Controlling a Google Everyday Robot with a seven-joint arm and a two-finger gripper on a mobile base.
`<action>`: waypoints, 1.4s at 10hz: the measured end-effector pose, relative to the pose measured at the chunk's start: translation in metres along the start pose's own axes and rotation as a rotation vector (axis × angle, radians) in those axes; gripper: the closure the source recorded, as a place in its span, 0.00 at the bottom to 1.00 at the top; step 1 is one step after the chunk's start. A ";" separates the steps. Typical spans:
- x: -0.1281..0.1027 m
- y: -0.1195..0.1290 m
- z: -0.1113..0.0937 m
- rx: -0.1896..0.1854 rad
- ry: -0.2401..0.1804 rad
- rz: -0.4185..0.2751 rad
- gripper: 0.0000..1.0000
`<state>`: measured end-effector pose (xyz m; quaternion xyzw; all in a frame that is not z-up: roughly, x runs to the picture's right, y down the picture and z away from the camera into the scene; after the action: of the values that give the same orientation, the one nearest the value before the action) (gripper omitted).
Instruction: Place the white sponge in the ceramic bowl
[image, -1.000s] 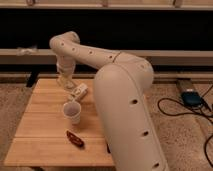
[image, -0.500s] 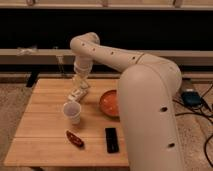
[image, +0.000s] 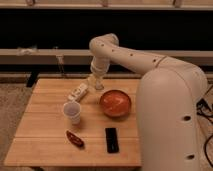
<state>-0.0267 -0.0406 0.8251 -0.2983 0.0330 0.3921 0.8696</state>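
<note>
My gripper (image: 96, 83) hangs high over the back of the wooden table (image: 45, 145), just left of and behind the ceramic bowl (image: 115, 103). It is shut on a small off-white block, the white sponge (image: 93, 79), which it holds well above the tabletop. The bowl is orange-red, round and shallow, and stands right of the table's middle with nothing in it. The sponge is left of the bowl's rim, not over it.
A longer whitish object with dark marks (image: 78, 92) lies left of the gripper. A white cup (image: 72, 111) stands upright left of the bowl. A dark red object (image: 75, 138) and a black flat bar (image: 112, 139) lie near the front edge. My arm's large white body (image: 170, 115) covers the table's right side.
My gripper has moved steadily to the right, from above the whitish marked object toward the bowl. The arm's body has swung right and uncovered the bowl and the black bar.
</note>
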 end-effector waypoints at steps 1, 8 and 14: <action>0.009 -0.008 0.007 0.002 0.015 0.029 1.00; 0.077 -0.024 0.037 0.005 0.162 0.137 0.48; 0.104 -0.039 0.037 -0.002 0.164 0.228 0.20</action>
<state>0.0664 0.0285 0.8444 -0.3245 0.1373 0.4626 0.8135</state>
